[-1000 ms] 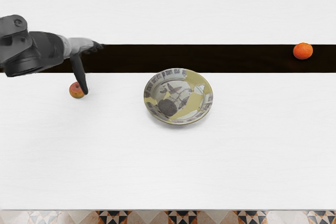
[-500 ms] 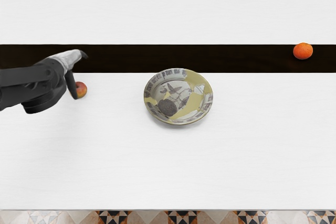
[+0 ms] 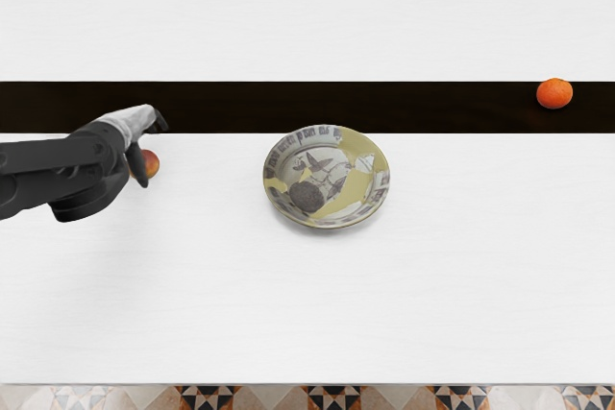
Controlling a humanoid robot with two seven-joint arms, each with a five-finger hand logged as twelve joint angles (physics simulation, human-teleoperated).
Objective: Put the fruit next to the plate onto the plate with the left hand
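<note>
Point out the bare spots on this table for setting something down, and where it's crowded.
Bare: the white table in front of the plate, the wide stretch right of the plate, in front of the orange, and the far white band beyond the dark strip. Crowded: the left side, where the left hand sits against the small red fruit.

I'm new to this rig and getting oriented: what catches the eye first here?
The patterned plate in the middle of the table stands out first. Left of it, the left hand partly covers a small red fruit. An orange fruit sits far right on the dark strip.
</note>
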